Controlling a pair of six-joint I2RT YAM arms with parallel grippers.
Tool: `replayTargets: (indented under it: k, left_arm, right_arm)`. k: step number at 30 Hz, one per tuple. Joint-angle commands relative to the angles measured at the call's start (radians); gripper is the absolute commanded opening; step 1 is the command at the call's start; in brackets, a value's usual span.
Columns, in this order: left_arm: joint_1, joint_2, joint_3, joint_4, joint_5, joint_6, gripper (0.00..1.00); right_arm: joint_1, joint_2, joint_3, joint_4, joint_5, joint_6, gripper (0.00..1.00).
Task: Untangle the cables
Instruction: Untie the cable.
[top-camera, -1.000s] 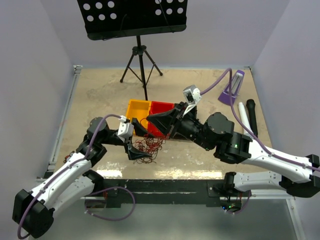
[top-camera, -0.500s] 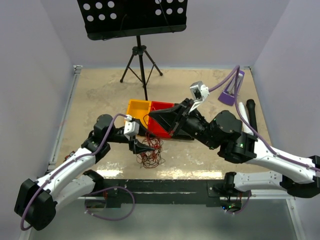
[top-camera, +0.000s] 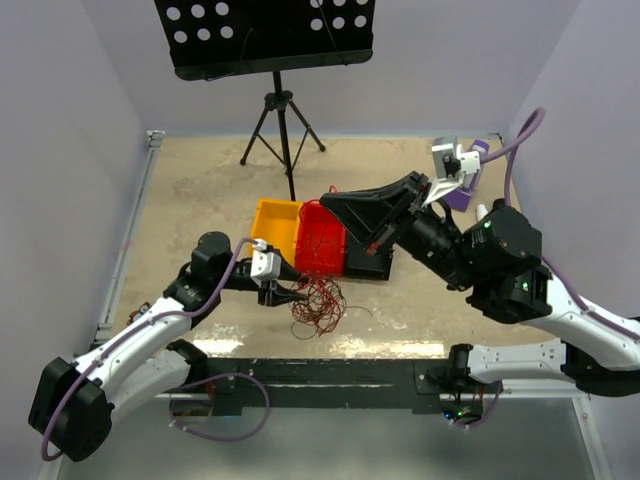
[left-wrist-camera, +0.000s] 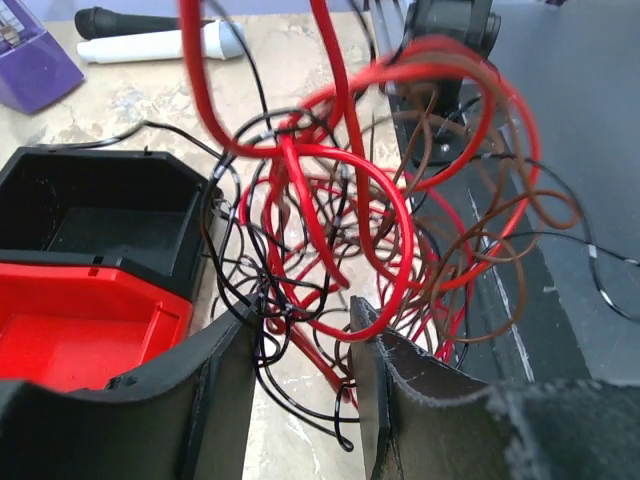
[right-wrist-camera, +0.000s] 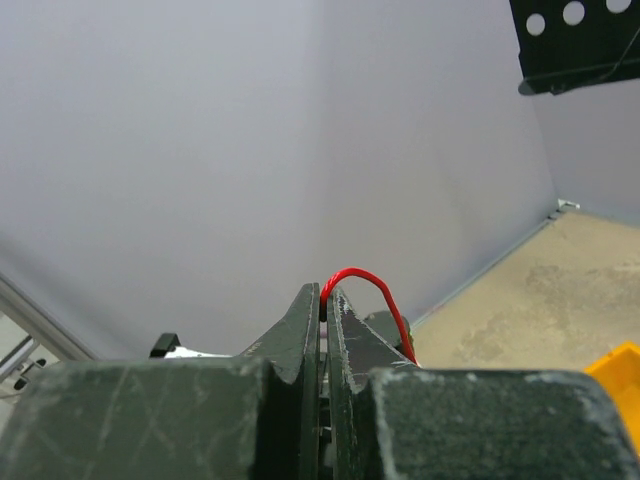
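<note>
Cables (top-camera: 318, 305) mostly still clumped by red bin (top-camera: 322, 240); R tool (right-wrist-camera: 326, 300) pinched on one red strand, L tool (left-wrist-camera: 305, 345) part-open round loops.

light: even, bright, soft shadows | blur: near cables (left-wrist-camera: 340, 200) — fingers (right-wrist-camera: 322, 330) soft

- Thin red, black and brown cables (top-camera: 318, 303), snarled into a loopy clump (left-wrist-camera: 360, 250) hanging above the tabletop, just in front of the bins.
- One red strand (right-wrist-camera: 365, 290) lifted out, arching up clear of the clump.
- Loops overlapping, knotted near the centre.
</note>
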Motion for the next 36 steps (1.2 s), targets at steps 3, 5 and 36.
replayTargets:
  k: [3,5,36]
  left_arm:
    - [-0.002,-0.034,-0.032,-0.067,0.005,0.120,0.45]
    - [-0.002,-0.053,-0.043,-0.061,-0.003,0.120,0.45]
    - [0.016,-0.144,0.183,0.217,-0.093,-0.482,1.00]
  right_arm:
    - [0.004,0.012,0.113,0.016,0.010,-0.060,0.00]
    - [0.004,0.024,0.138,0.006,0.014,-0.068,0.00]
    - [0.004,0.070,-0.002,0.007,-0.026,0.003,0.00]
